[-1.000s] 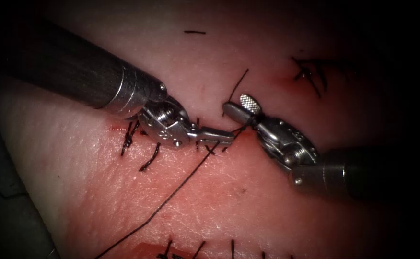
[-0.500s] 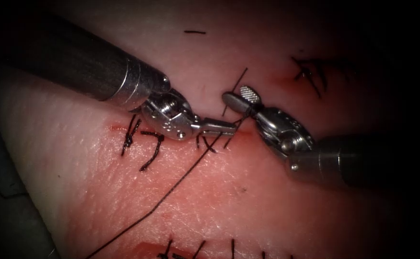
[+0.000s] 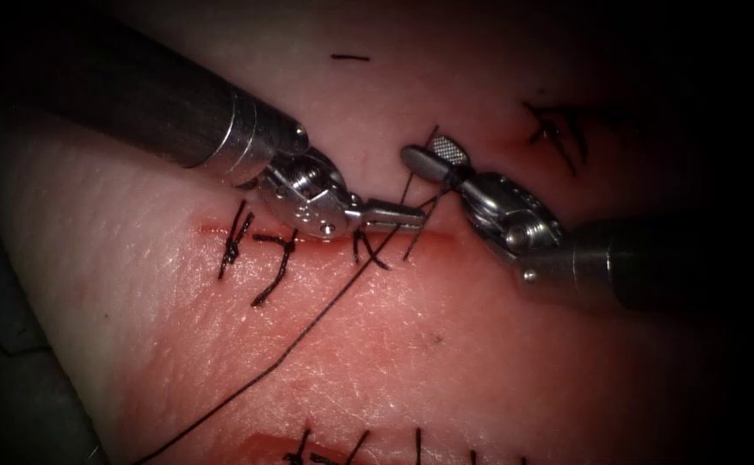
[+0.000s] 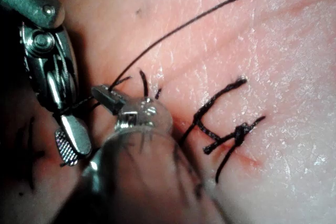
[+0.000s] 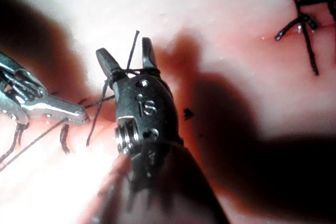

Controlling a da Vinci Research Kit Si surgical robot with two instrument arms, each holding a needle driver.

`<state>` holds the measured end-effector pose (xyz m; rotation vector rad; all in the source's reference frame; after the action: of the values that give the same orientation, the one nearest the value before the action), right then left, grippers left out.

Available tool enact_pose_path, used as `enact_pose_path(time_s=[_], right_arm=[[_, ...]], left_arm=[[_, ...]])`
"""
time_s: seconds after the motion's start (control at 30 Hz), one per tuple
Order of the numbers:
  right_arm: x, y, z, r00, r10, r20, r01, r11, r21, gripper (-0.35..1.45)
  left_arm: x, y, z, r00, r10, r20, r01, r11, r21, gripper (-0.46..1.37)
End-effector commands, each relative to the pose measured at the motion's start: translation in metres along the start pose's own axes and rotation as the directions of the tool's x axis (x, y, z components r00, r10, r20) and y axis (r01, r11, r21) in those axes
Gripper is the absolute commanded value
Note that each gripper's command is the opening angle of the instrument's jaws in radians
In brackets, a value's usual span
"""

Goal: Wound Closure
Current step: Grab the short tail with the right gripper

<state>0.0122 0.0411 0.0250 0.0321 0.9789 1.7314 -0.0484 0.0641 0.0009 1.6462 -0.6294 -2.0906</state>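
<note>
Black suture thread (image 3: 308, 331) runs as one long strand from the lower left of the pale pink pork tissue (image 3: 446, 362) up and rightward to the reddened horizontal cut (image 3: 429, 241). Left steel needle driver (image 3: 394, 212) lies level along the cut, pointing right, its jaws closed on that thread. Right steel needle driver (image 3: 433, 157) points up and left; its jaws stand apart with thread wound across their base and a short end sticking up between them. Finished black knotted stitches (image 3: 261, 254) sit on the cut's left stretch, beside the left tool's wrist. No needle is visible.
</note>
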Motion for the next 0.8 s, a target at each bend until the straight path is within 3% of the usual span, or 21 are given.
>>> enact_pose_path(time_s=[0.03, 0.5, 0.6, 0.63, 0.67, 0.8], right_arm=[[0.0000, 0.0000, 0.0000, 1.000, 0.000, -0.001, 0.000, 1.000, 0.000, 0.63], [-0.0008, -0.0010, 0.0008, 1.000, 0.005, -0.004, -0.005, 1.000, 0.008, 0.48], [-0.0010, -0.0010, 0.0008, 1.000, 0.004, 0.000, -0.004, 1.000, 0.006, 0.33], [-0.0011, -0.0009, 0.0007, 1.000, 0.003, 0.007, -0.003, 1.000, 0.002, -0.12], [-0.0012, -0.0009, 0.0007, 1.000, 0.001, 0.015, -0.001, 1.000, -0.013, -0.35], [-0.0012, -0.0008, 0.0007, 0.999, 0.027, 0.024, -0.026, 0.998, -0.052, -0.35]], left_arm=[[0.0000, 0.0000, 0.0000, 1.000, -0.002, 0.000, 0.002, 1.000, -0.007, -0.35], [0.0001, 0.0003, -0.0002, 1.000, 0.001, -0.001, -0.001, 1.000, -0.007, -0.35], [0.0001, 0.0003, -0.0003, 1.000, 0.001, -0.001, -0.001, 1.000, -0.007, -0.35], [0.0001, 0.0003, -0.0003, 1.000, 0.002, -0.001, -0.002, 1.000, -0.007, -0.35], [0.0001, 0.0004, -0.0003, 1.000, 0.002, -0.001, -0.002, 1.000, -0.007, -0.35], [0.0002, 0.0004, -0.0004, 1.000, 0.002, -0.002, -0.002, 1.000, -0.007, -0.35]])
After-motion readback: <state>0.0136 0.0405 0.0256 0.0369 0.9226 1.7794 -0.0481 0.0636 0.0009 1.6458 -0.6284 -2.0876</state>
